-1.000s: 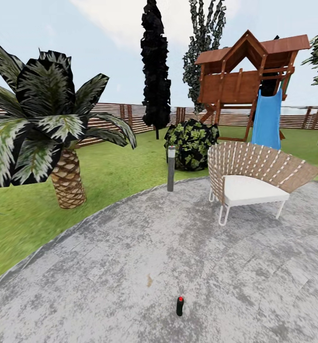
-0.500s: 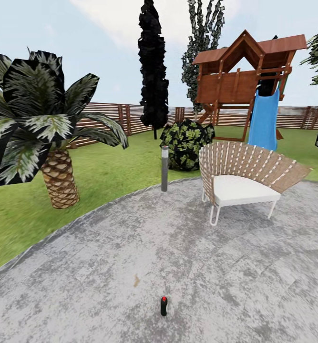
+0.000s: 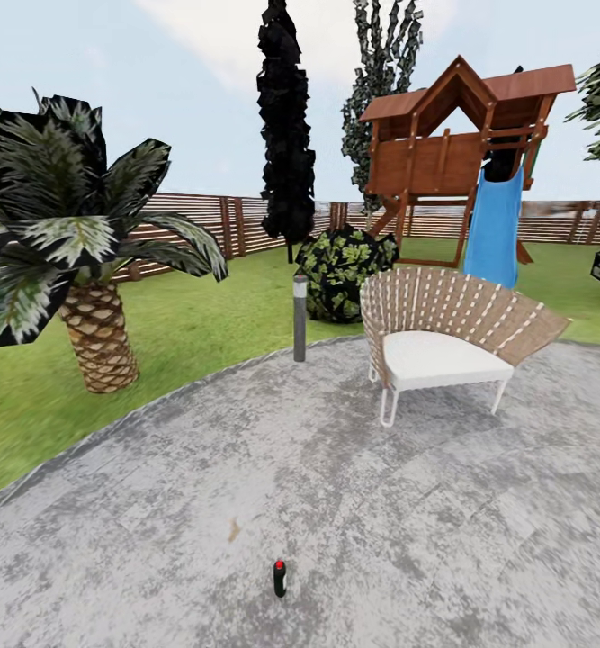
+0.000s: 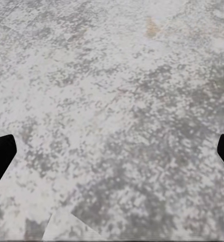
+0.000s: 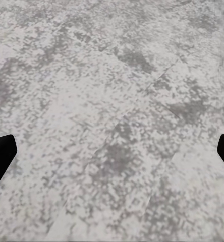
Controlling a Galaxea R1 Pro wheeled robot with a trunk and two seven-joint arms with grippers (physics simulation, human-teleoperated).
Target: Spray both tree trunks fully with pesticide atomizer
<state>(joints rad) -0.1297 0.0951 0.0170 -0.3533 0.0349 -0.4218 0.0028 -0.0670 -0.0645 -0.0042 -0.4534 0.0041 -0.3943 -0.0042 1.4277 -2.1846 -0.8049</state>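
A small black pesticide atomizer with a red cap (image 3: 280, 578) is standing upright on the grey mottled stone paving (image 3: 380, 504) near the bottom of the head view, too small for its nozzle or trigger to be made out. One short palm with a woven brown trunk (image 3: 99, 337) is rising from the green lawn (image 3: 201, 328) at the left, its fronds cut off by the picture edge. One grey bollard lamp (image 3: 300, 318), one round dark bush (image 3: 340, 273), one woven tan chair with a white seat cushion (image 3: 443, 340) and one red-brown wooden play tower with a blue slide (image 3: 466, 153) are standing beyond; the tower is partly hiding a ragged grey-green tree (image 3: 380, 81), and one narrow black conifer (image 3: 286, 117) is standing before the slatted brown fence (image 3: 219, 220).

The left gripper (image 4: 112, 154) is showing two black fingertips (image 4: 0, 156) at opposite borders (wide apart, nothing between), hanging over the paving; a dark sliver at the edge there cannot be identified. The right gripper (image 5: 112, 154) is likewise spread, holding nothing
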